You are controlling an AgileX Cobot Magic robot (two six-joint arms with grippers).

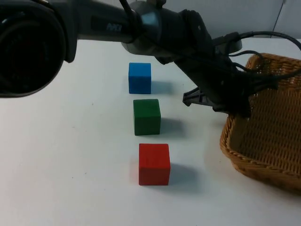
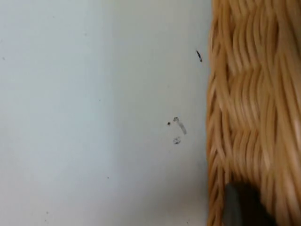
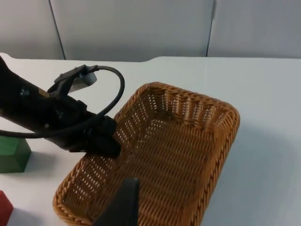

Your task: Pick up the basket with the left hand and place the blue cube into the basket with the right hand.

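The blue cube stands farthest back in a row of three cubes on the white table. The wicker basket rests on the table at the right. My left arm reaches across from the upper left, and my left gripper is down at the basket's left rim. The right wrist view shows that left gripper sitting over the rim of the basket. In the left wrist view the basket's woven wall is right beside the gripper. My right gripper waits above the table, looking down at the basket.
A green cube and a red cube stand in line in front of the blue one. The left arm spans the table just behind and right of the blue cube. The grey partition wall closes the far side.
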